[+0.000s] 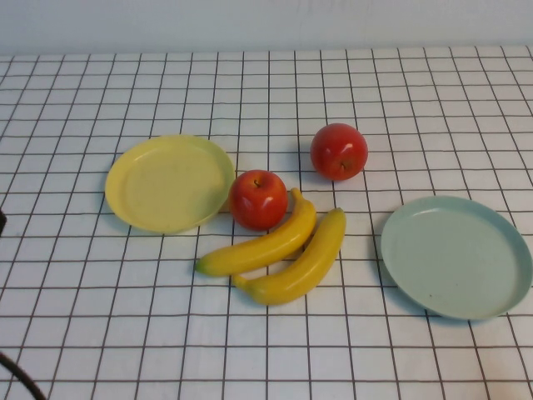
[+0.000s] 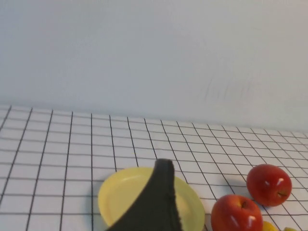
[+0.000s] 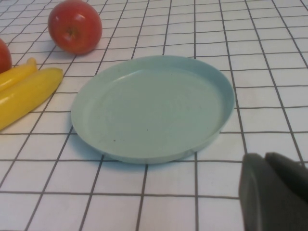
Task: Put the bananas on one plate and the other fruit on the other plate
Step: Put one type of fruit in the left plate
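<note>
Left tool faces yellow plate; right tool (closed) beside mint plate.

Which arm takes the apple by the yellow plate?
Left. That apple touches the yellow plate on the robot's left, facing the left gripper. The right gripper, shut, sits by the mint-green plate.

Fruit and two plates on a checked tabletop

The yellow plate lies toward the tabletop's left edge and the mint-green plate toward its right edge, well apart, both bare. Between them one apple sits just beside the yellow plate's rim, touching the upper banana; the lower banana lies alongside it. The second apple stands alone, farther toward the back edge.
</note>
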